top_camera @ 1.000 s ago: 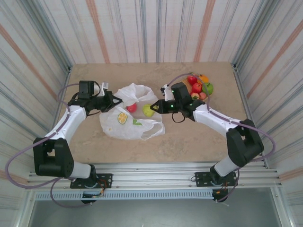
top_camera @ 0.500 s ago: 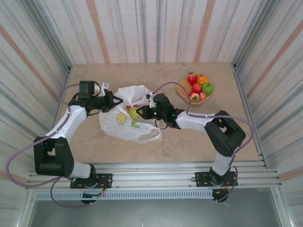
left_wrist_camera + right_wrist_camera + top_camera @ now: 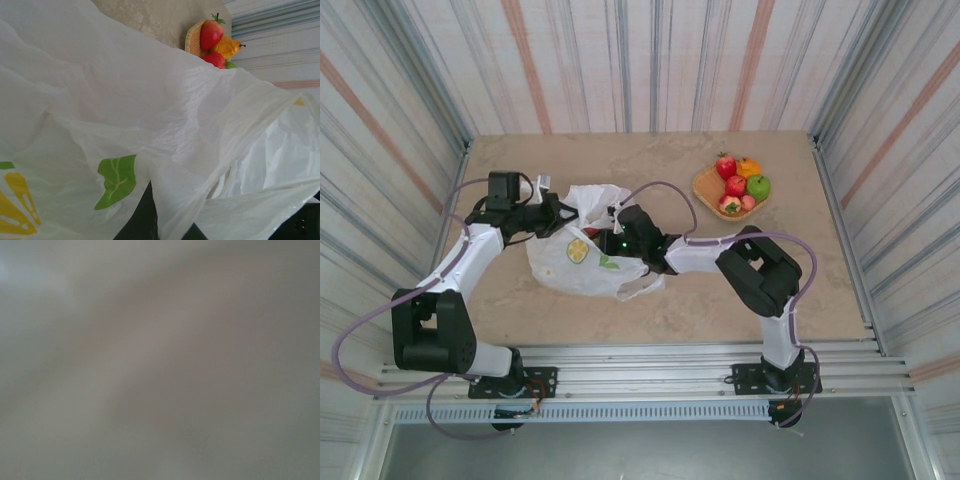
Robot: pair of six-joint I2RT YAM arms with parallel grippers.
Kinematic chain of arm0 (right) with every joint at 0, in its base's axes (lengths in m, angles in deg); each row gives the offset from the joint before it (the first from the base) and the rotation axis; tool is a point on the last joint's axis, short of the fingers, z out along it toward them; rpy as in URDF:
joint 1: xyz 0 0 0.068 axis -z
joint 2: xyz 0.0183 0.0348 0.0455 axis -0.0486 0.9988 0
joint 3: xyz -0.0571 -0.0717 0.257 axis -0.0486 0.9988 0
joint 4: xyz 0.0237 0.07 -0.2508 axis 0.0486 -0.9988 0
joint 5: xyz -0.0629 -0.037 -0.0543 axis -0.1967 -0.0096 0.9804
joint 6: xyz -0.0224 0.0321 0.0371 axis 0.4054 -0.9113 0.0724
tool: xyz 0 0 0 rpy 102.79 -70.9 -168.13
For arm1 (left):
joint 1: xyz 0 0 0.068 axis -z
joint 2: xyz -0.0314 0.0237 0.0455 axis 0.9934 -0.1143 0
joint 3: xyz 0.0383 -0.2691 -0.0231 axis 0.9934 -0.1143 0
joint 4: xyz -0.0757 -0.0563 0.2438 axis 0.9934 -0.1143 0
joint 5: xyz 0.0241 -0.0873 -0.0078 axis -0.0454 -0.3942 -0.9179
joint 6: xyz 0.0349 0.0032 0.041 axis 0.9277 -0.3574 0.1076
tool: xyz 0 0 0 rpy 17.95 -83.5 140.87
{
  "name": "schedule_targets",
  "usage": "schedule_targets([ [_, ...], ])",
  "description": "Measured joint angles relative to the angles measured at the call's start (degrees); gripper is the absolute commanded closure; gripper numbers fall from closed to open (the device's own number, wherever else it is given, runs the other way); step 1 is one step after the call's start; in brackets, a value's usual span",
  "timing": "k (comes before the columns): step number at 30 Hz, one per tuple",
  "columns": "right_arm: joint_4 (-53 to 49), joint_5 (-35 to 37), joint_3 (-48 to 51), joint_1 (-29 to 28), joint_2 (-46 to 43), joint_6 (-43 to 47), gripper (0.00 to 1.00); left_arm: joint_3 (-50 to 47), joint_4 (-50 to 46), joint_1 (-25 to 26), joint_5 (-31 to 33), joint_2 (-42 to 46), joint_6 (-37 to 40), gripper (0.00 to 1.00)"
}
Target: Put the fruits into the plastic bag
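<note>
From above, you see the plastic bag (image 3: pixel 582 262) lying crumpled on the worktop (image 3: pixel 720 275), left of centre, white and thin, with a printed lemon slice and a green leaf facing up. Your left fingers (image 3: pixel 556 214) sit at the bag's left rim, closed on the film and holding that edge up. Your right fingers (image 3: pixel 610 238) reach into the bag's mouth from the right, and the film hides their tips, so you cannot tell how far open they are or whether they hold anything. A small patch of red (image 3: pixel 591 232) shows in the mouth just beside them; which fruit it is cannot be made out. Well apart, at the far right, the woven tray (image 3: pixel 701 186) carries the other fruits: a strawberry (image 3: pixel 725 165), an orange (image 3: pixel 750 166), a green apple (image 3: pixel 759 186), a red apple (image 3: pixel 735 185) and a peach (image 3: pixel 730 205), packed touching one another.

Your left wrist camera gives what the overhead view lacks: the film up close, crinkled, translucent, folded in layers, with a green leaf print and part of a yellow slice at lower left. The film runs down between the two dark fingers at the bottom edge. Over the bag's top fold, the tray's rim, the strawberry, the orange and the red apple peek out.

Your right wrist camera shows a soft grey blur with no edges to read.
</note>
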Motion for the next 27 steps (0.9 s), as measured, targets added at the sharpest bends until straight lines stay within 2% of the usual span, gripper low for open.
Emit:
schedule_targets([
  [4, -1.62, -1.44, 0.0, 0.74, -0.26, 0.44, 0.38, -0.02, 0.0, 0.0, 0.09, 0.0, 0.0, 1.0],
  [7, -4.24, -2.19, 0.66, 2.01, -2.36, 1.2, 0.33, -0.02, 0.0, 0.0, 0.09, 0.0, 0.02, 1.0],
  [17, -10.62, 0.61, 9.79, 4.22, -20.37, 6.58, 0.3, -0.02, 0.0, 0.0, 0.15, 0.0, 0.28, 1.0],
  [23, -14.21, 8.24, 14.36, 6.19, -28.04, 8.41, 0.29, -0.57, -0.04, 0.68, 3.21, 0.72, 3.54, 1.0],
  [27, -15.43, 14.29, 14.99, 6.45, -29.9, 7.96, 0.29, -0.85, -0.02, 1.77, 4.96, 1.64, 6.64, 1.0],
])
